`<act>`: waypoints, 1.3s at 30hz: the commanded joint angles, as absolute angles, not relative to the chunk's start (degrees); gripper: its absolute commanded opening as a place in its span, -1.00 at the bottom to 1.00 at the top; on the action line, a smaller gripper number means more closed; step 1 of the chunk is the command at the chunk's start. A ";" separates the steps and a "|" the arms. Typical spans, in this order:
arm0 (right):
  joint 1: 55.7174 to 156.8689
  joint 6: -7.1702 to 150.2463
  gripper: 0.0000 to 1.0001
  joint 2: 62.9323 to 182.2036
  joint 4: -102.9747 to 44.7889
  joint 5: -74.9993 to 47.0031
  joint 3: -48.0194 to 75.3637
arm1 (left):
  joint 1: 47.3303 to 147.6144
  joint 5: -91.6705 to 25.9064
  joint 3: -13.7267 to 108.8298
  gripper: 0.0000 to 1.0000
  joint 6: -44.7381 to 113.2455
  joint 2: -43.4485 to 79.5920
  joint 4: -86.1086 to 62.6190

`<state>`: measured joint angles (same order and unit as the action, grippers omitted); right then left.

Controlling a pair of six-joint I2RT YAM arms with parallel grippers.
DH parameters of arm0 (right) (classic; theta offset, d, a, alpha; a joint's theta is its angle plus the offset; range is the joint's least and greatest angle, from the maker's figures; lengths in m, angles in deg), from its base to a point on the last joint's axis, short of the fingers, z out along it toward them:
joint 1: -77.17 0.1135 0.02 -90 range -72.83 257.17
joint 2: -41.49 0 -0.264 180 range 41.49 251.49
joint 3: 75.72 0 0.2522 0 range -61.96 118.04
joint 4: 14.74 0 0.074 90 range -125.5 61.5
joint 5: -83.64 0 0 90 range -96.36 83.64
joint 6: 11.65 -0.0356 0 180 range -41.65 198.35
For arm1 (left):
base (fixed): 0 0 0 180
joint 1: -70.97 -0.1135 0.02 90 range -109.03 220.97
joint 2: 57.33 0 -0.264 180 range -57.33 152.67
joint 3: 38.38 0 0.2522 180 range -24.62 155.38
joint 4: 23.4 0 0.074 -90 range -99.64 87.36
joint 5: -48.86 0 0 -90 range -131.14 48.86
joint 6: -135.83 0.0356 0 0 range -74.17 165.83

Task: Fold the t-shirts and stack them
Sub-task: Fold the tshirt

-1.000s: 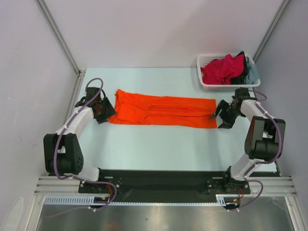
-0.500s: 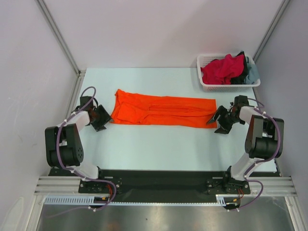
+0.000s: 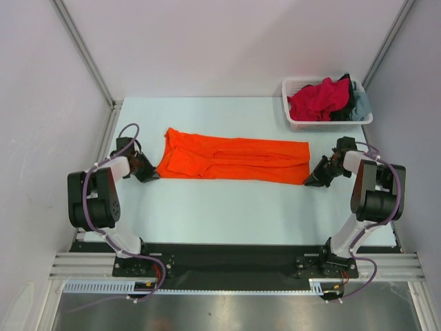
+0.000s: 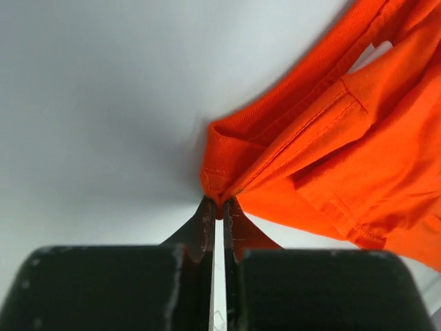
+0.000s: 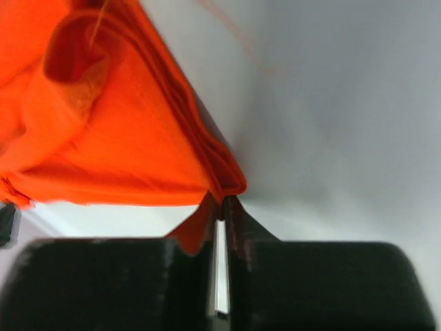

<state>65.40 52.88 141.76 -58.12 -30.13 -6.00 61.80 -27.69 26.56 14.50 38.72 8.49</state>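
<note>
A bright orange t-shirt (image 3: 231, 158) lies folded into a long strip across the table's middle. My left gripper (image 3: 153, 174) is shut on the strip's near left corner (image 4: 219, 181); the two black fingertips pinch the hem. At the opposite end my right gripper (image 3: 308, 181) is shut on the near right corner (image 5: 224, 181), with layered cloth edges bunched at the tips. More t-shirts, crimson-pink (image 3: 318, 98), black and grey-blue, sit heaped in the basket.
A white mesh basket (image 3: 298, 123) stands at the back right corner. Metal frame posts rise at the table's left (image 3: 83, 52) and right back edges. Both arm bases are bolted to the black rail (image 3: 227, 258) along the near edge.
Both grippers were open beside the strip's ends; they slid to the near corners and shut on the orange cloth. The shirt itself has barely shifted.
</note>
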 commanded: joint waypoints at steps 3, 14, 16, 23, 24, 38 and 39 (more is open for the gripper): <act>64.95 53.92 -1.00 142.83 -60.83 -20.52 -4.13 | 60.08 -31.21 28.47 -0.99 16.04 40.58 9.34; 64.86 55.67 -0.76 133.42 -65.15 -15.50 -10.19 | 58.84 -33.41 20.47 -0.99 11.21 31.61 10.66; 64.86 57.34 -0.31 134.73 -66.45 -15.50 -8.19 | 58.93 -32.54 20.64 -0.56 11.03 30.57 11.98; 69.51 59.20 0.25 130.00 -72.27 -11.28 2.70 | 60.33 -35.68 23.63 0.17 12.51 19.42 17.86; 71.00 58.93 0.26 129.56 -71.83 -12.15 3.42 | 60.95 -35.95 24.50 0.17 13.13 17.92 18.65; 106.94 44.43 -0.88 145.80 -36.24 -27.63 7.47 | 80.46 -21.72 29.96 -0.13 13.67 28.79 10.05; 108.18 44.25 -0.93 147.90 -35.88 -27.37 8.08 | 80.55 -21.55 30.14 -0.13 13.58 29.49 10.13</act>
<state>105.29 47.00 144.60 -42.08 -25.21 5.00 80.51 -24.43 27.78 14.22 28.71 12.18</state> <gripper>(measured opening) 0.057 0.438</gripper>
